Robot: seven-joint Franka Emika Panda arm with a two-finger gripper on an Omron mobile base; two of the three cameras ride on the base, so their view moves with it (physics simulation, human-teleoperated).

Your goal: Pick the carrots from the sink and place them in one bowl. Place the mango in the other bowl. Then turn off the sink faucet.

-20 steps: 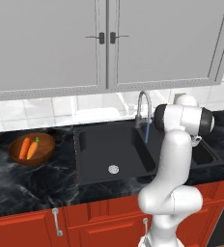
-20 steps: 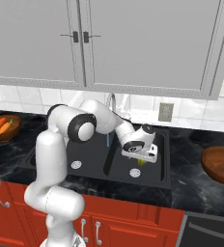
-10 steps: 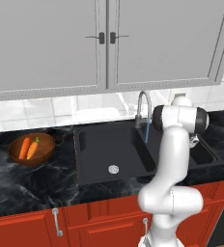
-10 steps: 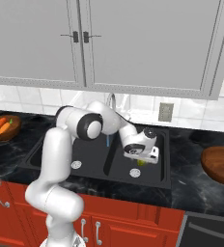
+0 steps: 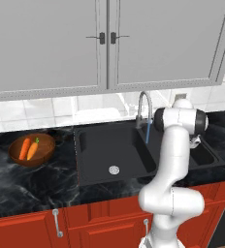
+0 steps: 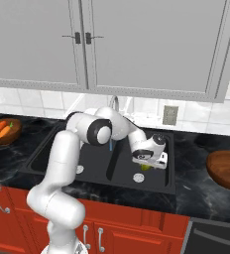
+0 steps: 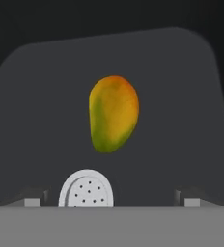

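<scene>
The yellow-green mango (image 7: 113, 113) lies on the floor of the black sink's (image 6: 57, 149) right basin, just beyond its silver drain (image 7: 86, 189). My gripper (image 6: 148, 161) hangs open right above the mango (image 6: 145, 168). Its fingertips (image 7: 189, 198) stand wide apart with nothing between them. Two orange carrots (image 5: 29, 148) lie in the brown wooden bowl (image 5: 42, 157) on the counter left of the sink. A second wooden bowl (image 6: 227, 168) sits empty on the counter to the right. The silver faucet (image 5: 143, 109) pours a thin blue stream (image 5: 147, 133).
The sink's divider (image 6: 113, 166) runs between the two basins, and the left basin has its own drain (image 5: 114, 169). Grey wall cabinets (image 5: 104, 43) hang above the tiled backsplash. My white arm crosses over the sink in front of the faucet.
The arm has swung a little to the right and the hand has sunk slightly lower over the mango. The jaws have stayed wide open.
</scene>
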